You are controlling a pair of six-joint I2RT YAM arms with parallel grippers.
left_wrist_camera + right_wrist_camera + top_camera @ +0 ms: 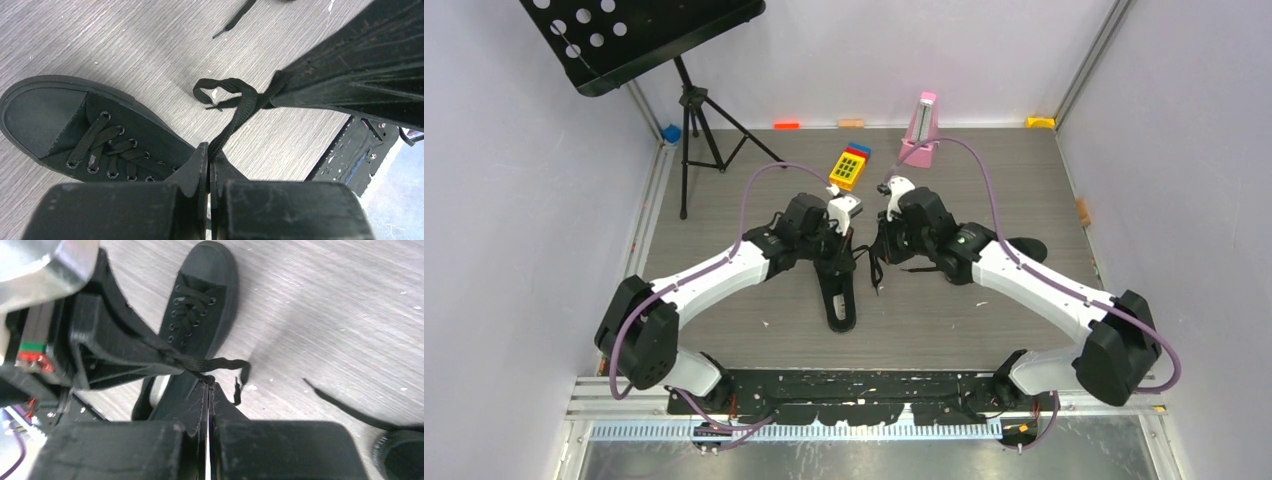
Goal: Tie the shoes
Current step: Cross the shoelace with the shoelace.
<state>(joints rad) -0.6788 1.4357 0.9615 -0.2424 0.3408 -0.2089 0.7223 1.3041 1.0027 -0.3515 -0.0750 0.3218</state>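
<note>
One black shoe (pixel 840 297) lies mid-table, toe toward the back; it also shows in the left wrist view (pixel 75 127) and the right wrist view (pixel 200 315). My left gripper (pixel 846 248) and right gripper (pixel 876 252) meet just above its opening. The left gripper (pixel 209 150) is shut on a black lace (pixel 235 120) that runs up to the right gripper's fingers (pixel 350 70), with a small loop (pixel 220 90) beside them. The right gripper (pixel 207 381) is shut on the lace (pixel 220 362) next to the left gripper's fingers (pixel 115 352). The second shoe (pixel 1027 247) lies behind the right arm.
A black music stand (pixel 639 35) on a tripod (pixel 699 125) stands back left. A pink metronome (pixel 921 130) and a yellow keypad toy (pixel 849 167) sit at the back. The second shoe's toe (pixel 400 455) and loose lace (pixel 340 405) lie to the right.
</note>
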